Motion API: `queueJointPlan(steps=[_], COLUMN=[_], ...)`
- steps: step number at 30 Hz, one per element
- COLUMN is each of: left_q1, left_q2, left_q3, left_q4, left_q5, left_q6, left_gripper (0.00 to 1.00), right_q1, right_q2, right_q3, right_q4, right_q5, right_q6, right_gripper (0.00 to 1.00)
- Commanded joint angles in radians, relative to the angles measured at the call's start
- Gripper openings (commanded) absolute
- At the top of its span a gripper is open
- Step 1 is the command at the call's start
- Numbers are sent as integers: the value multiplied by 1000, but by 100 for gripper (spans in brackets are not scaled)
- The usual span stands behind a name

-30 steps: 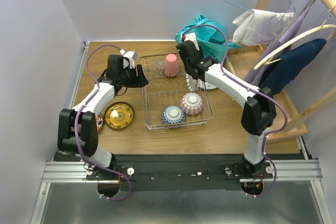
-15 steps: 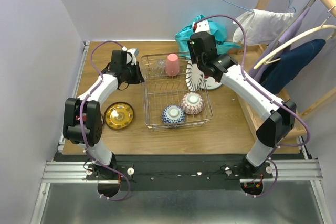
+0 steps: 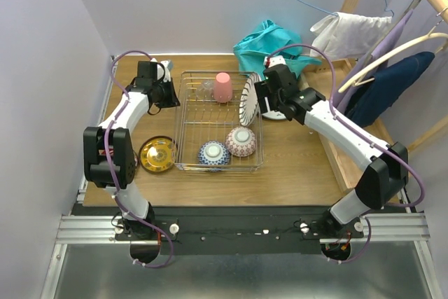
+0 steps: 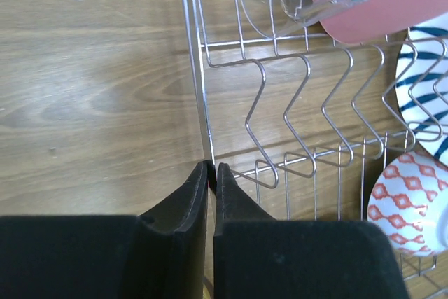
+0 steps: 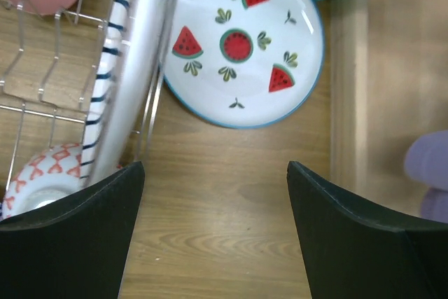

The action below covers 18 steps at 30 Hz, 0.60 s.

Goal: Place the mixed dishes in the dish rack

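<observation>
While my left gripper [image 4: 211,169] pinches the dish rack [image 3: 217,170] by its 9 o'clock rim wire, my right gripper [image 5: 213,173] hangs wide open, holding nothing.
From the left: a gold saucer [image 3: 157,154] lies on the table at the rack's 8 o'clock. Inside the rack I see the clear glass [image 3: 205,89] and pink cup [image 3: 223,87] at 12 o'clock, and the blue bowl [image 3: 213,152] and red-patterned bowl [image 3: 241,141] at 6. The blue-striped plate [image 3: 247,101] stands on edge against the 3 o'clock wall. The watermelon plate [image 5: 241,47] lies flat on the table just outside, at 2 o'clock.
</observation>
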<state>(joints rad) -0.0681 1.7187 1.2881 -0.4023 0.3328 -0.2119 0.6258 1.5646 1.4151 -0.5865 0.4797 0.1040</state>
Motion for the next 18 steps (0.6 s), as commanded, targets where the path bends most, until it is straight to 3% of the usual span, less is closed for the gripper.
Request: queueJointPlan(steps=[1,4,9,10,12,14,18], left_q1=[53,60,102,108,122,140,152], left_q2=[-33,-37,-53,-59,-68,-77,-85], left_q3=[17,7,-6,-13,-22,-32,-41], left_q4=[-38,-40,-55,-56,-58,-62,-50], left_q5=[-17,-23,-32,-35,-31,-28,-20], left_q6=[74,88,100,103,109,109,105], left_gripper=[11,11,11,11,11,11,15], right_q1=[-55,-89,-119,-126,-150,-166,-184], right_q2=[-26,12,49,51,48,51,113], right_q3=[-31,-34,-99,-116,-159,-215,-237], right_q4=[-64,-62,68,92,173,224,304], right_q5=[-105,-147,-196,-208,-249,-263,-280], right_q6=[149,197,59,24,-78,-140,-182], right_gripper=[90,86,74,65,59,47,31])
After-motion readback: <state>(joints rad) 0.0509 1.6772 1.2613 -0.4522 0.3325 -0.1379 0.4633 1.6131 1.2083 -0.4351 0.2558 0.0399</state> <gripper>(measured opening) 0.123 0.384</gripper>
